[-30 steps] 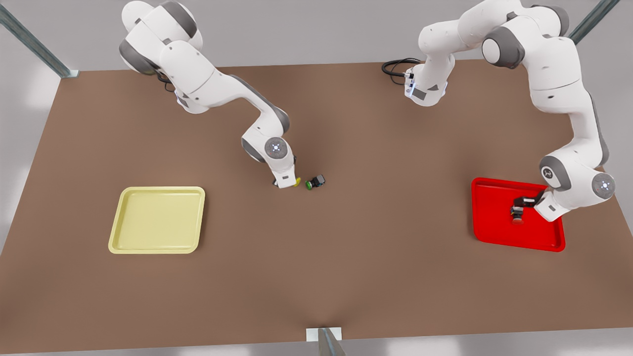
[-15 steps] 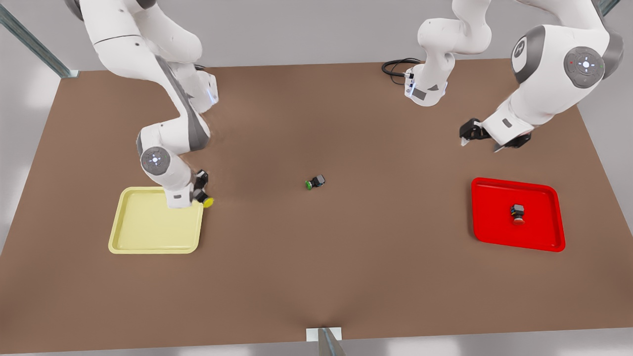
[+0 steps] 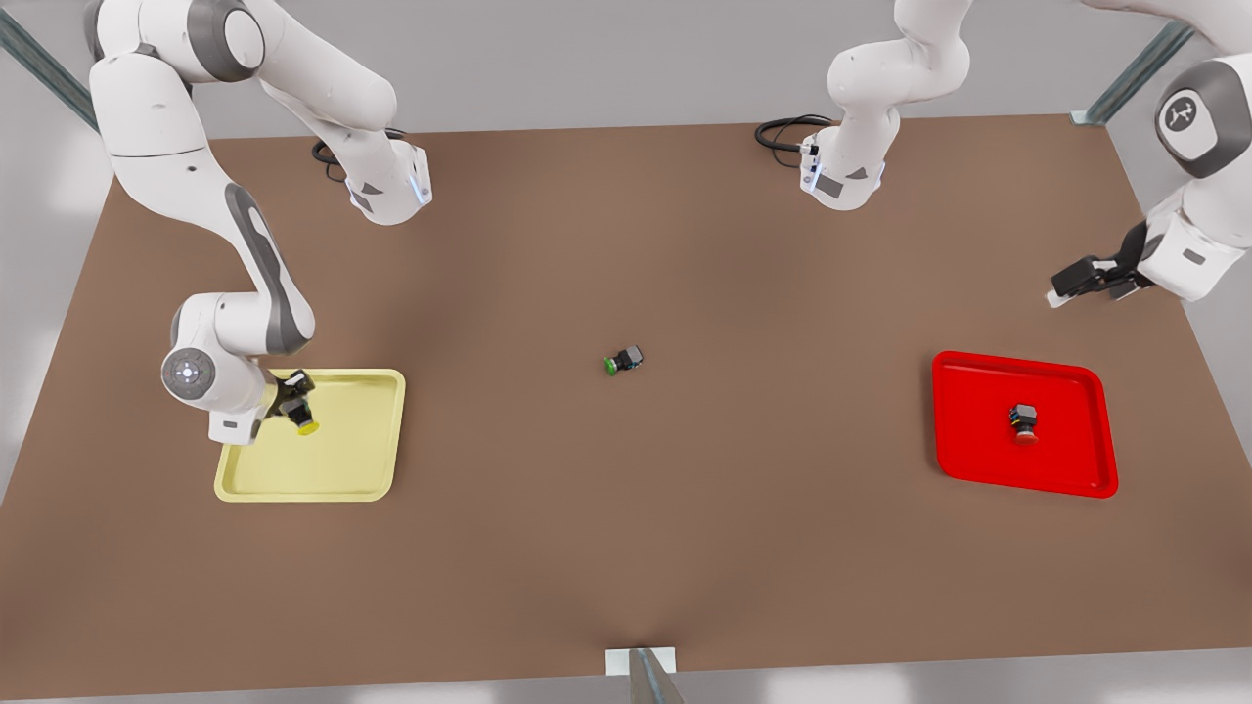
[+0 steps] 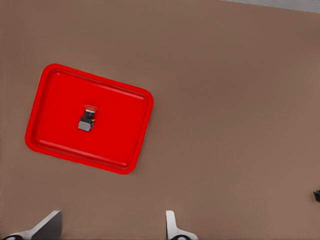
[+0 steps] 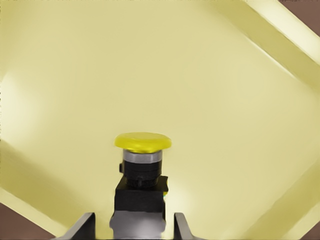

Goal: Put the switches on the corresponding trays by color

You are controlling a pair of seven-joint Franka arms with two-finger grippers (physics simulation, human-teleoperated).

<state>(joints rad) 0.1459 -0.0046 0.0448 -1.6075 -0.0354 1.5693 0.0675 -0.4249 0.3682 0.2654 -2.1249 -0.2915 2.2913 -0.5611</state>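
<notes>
The red switch (image 3: pixel 1024 422) lies in the red tray (image 3: pixel 1076 469); the right gripper (image 3: pixel 293 409) has let go of the yellow switch (image 3: pixel 305 424) in the yellow tray (image 3: pixel 362 469), the left gripper (image 3: pixel 1066 284) waits spread apart, and the green switch (image 3: pixel 620 361) remains mid-table.

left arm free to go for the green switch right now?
Probably yes. The left gripper hangs open and empty past the red tray; the green switch lies alone on bare table, nothing between. The right gripper has let go of the yellow switch.

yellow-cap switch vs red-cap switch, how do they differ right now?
The yellow-capped push-button switch is unclamped between the right end effector's open fingers in the pale yellow tray; the red-capped push-button switch lies free in the red tray, left end effector open, away. Both have dark boxy bodies.
</notes>
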